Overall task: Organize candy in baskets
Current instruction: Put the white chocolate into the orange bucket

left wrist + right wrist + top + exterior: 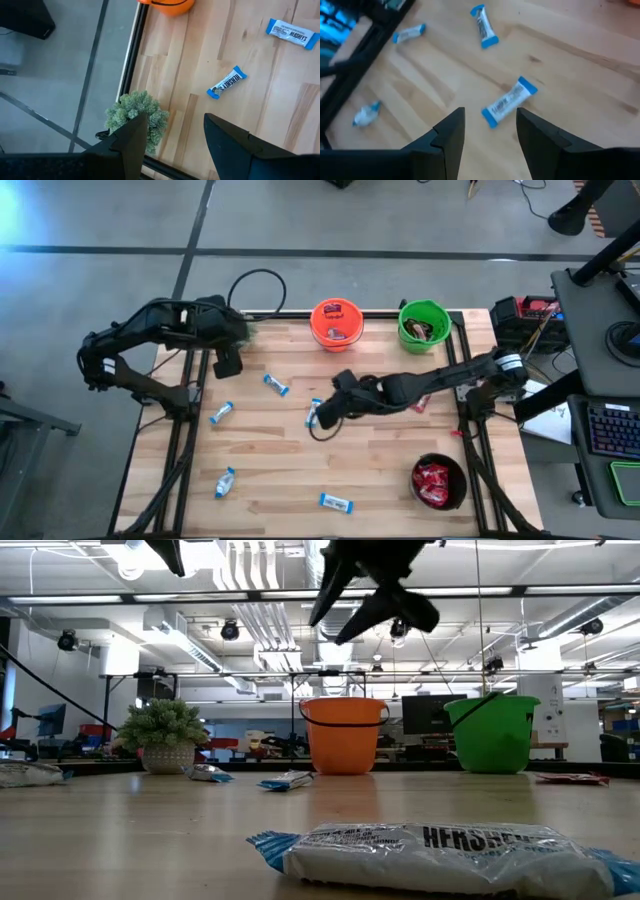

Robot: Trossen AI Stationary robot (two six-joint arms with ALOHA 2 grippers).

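The right gripper (322,416) hangs over the middle of the table (380,470), its 2 fingers (447,135) spread with nothing between them, directly above a blue-and-white bar (509,101) that lies flat on the wood and is not touched. The left gripper (228,364) waits at the table's far left corner beside the potted plant (136,114), its fingers (131,140) also spread and empty. Along the far edge stand the orange basket (336,323), with a blue-and-white wrapper or 2 inside, and the green basket (423,323), holding dark brown bars. The black basket (439,483) sits near the right front corner, filled with red packets. 4 more blue-and-white bars lie loose on the table: 1 near the plant (275,385), 1 at the left (221,413), 1 at the front left (225,482), 1 at the front edge (336,502).
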